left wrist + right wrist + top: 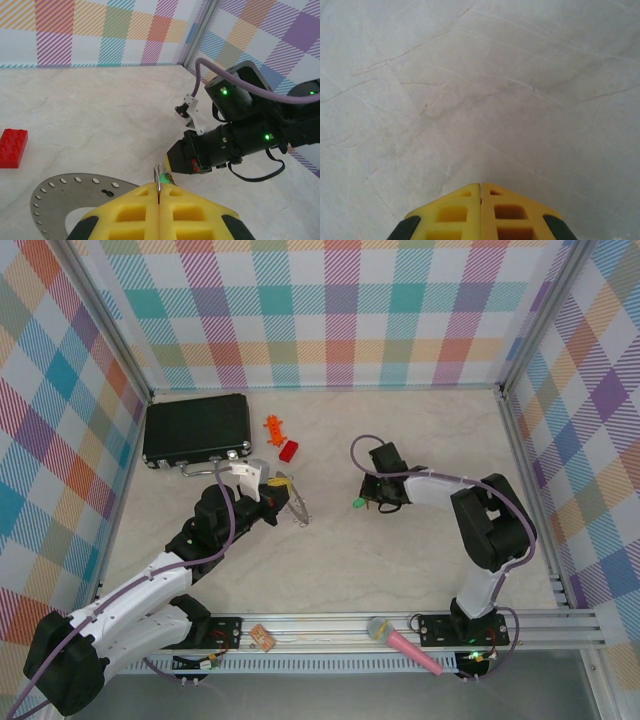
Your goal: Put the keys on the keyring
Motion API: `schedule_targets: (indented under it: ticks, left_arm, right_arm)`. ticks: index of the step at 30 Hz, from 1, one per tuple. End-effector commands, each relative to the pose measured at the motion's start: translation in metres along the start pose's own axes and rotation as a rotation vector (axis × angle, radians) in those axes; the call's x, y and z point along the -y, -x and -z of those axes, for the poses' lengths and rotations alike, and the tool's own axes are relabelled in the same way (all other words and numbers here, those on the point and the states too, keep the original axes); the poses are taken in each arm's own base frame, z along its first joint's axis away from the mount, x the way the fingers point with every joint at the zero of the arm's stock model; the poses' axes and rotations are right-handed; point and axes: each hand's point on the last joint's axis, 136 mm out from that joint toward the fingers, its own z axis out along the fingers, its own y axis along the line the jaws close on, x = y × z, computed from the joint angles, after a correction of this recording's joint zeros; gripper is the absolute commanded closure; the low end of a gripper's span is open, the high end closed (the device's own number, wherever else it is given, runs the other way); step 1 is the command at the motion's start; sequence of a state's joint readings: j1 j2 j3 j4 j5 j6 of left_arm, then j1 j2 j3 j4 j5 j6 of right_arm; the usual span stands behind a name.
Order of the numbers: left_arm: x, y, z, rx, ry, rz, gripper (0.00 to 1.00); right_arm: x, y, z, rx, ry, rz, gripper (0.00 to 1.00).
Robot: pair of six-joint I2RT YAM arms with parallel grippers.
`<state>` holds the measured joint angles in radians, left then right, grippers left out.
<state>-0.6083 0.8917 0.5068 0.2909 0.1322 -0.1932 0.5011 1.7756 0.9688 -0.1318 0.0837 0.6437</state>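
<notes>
Starting down at the near rail, well short of the keyring point(297, 506) and off to its right, a pink microphone point(402, 643) lies across the metal. Up onto the tabletop point(400, 560) now: the keyring is a flat grey band with small holes round it and a wide hollow middle, sitting right at the tip of the left hand point(159, 192). That hand is clenched, its yellow fingers point(125, 212) pressed together with a thin metal loop point(158, 176) pinched edge-on in the seam. Whether that loop belongs to the keyring, I can't tell. From the left wrist, the keyring's band runs behind the left finger. To the right of the keyring, near but apart, there's the key point(357, 504), a tiny green head, right at the tip of the right hand point(480, 186). That hand is clenched too, fingers flush together; whether the key is actually pinched between them, I can't make out. Just beyond the keyring, a red block point(288, 450). Farther back, an orange toy point(273, 426). Beyond the keyring and to its left, a black case point(195, 428) sits by the checked back wall point(330, 320).
</notes>
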Motion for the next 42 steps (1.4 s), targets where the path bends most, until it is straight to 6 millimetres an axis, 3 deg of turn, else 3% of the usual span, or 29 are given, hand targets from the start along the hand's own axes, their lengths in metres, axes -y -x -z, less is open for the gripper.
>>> schedule_targets:
  ticks: [1,2,5,7,15,19,31,42]
  left_arm:
    - [0.009,0.013,0.002,0.051,-0.028,-0.015,1.0]
    - [0.009,0.014,0.002,0.052,-0.028,-0.017,1.0]
    - [0.009,0.013,0.003,0.051,-0.026,-0.015,1.0]
    - [0.009,0.013,0.002,0.051,-0.027,-0.015,1.0]
    - [0.009,0.012,0.002,0.048,-0.028,-0.014,1.0]
    - [0.009,0.012,0.001,0.049,-0.028,-0.014,1.0]
    - [0.012,0.015,0.004,0.069,-0.048,0.002,1.0]
    - [0.014,0.016,0.006,0.077,-0.055,0.01,1.0]
  right_arm:
    - [-0.002,-0.001,0.0,0.026,-0.003,-0.001,1.0]
    - [-0.003,-0.003,0.0,0.017,0.006,0.003,1.0]
    - [-0.007,-0.005,0.003,-0.014,0.016,0.005,0.75]
    - [-0.008,-0.006,0.009,-0.049,0.003,0.01,0.7]
    - [-0.021,0.002,0.032,-0.243,0.075,0.087,0.69]
    - [-0.015,0.006,0.035,-0.379,0.005,0.163,0.69]
    - [-0.006,0.008,0.022,-0.602,-0.119,0.273,0.74]
    - [-0.012,0.001,0.011,-0.726,-0.107,0.271,0.76]
